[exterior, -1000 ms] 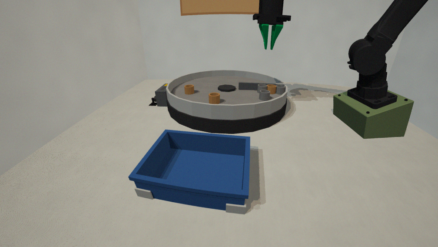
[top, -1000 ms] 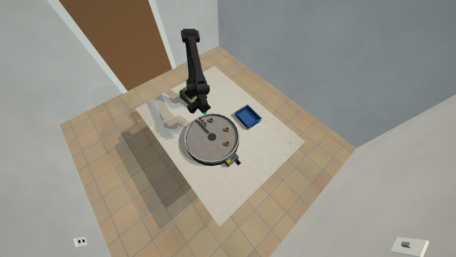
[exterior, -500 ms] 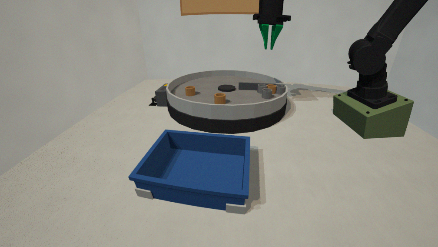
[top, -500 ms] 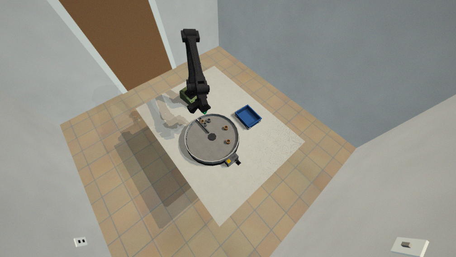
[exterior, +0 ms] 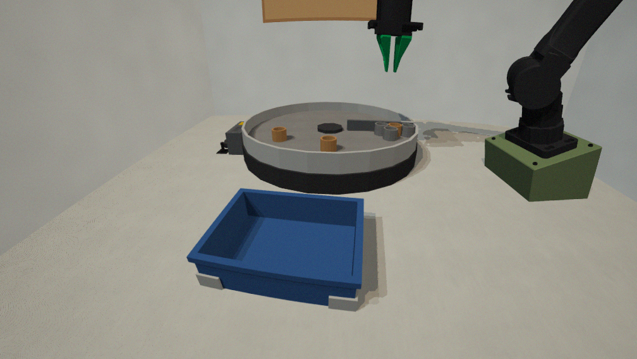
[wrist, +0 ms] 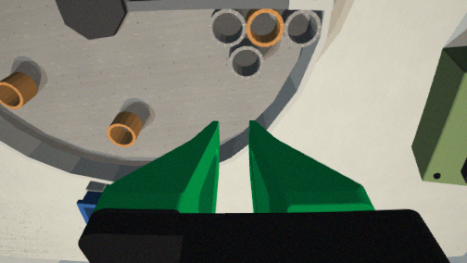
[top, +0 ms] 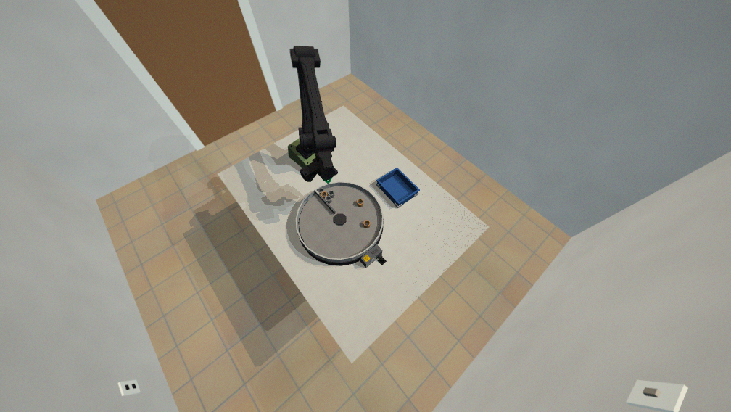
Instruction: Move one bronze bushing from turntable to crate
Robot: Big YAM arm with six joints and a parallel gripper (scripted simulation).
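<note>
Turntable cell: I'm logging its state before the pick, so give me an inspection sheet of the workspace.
Surface: pale tabletop above tiled floor.
Job's things: turntable carries three bronze bushings, two standing apart, one packed among three grey bushings against a bar; blue crate holds nothing.
Clutter: nothing seen.
Grippers: gripper high above the turntable's rim, fingers nearly shut, holding nothing.
Cables: nothing seen.
Surroundings: green pedestal, brown door, grey walls.
</note>
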